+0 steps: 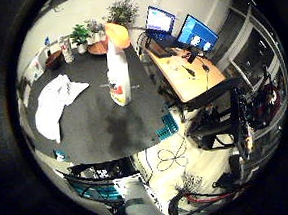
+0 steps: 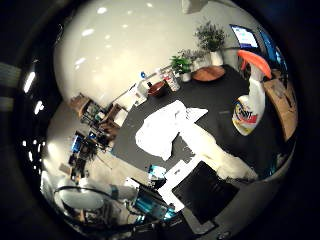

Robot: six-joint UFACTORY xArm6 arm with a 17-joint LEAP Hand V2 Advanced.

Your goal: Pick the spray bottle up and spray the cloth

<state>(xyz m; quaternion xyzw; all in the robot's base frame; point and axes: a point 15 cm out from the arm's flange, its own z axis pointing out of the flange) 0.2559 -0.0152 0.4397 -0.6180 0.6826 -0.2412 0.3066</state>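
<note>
A white spray bottle (image 1: 118,74) with an orange trigger head stands upright near the middle of the dark table (image 1: 100,131). A crumpled white cloth (image 1: 53,107) lies flat on the same table, a short way to the bottle's side and apart from it. My hand (image 2: 215,155) shows as a white finger (image 2: 207,145) reaching out straight above the table, beside a black part of the hand's body. It hangs between the cloth and the bottle and touches neither. Both things look small, so the palm is well away from them.
At the table's far end stand potted plants (image 1: 80,34), a jar (image 1: 66,49), a brown bowl (image 1: 54,59) and a round wooden tray (image 2: 209,73). A wooden desk (image 1: 191,73) with two lit monitors stands beyond the table's edge, on the bottle's side.
</note>
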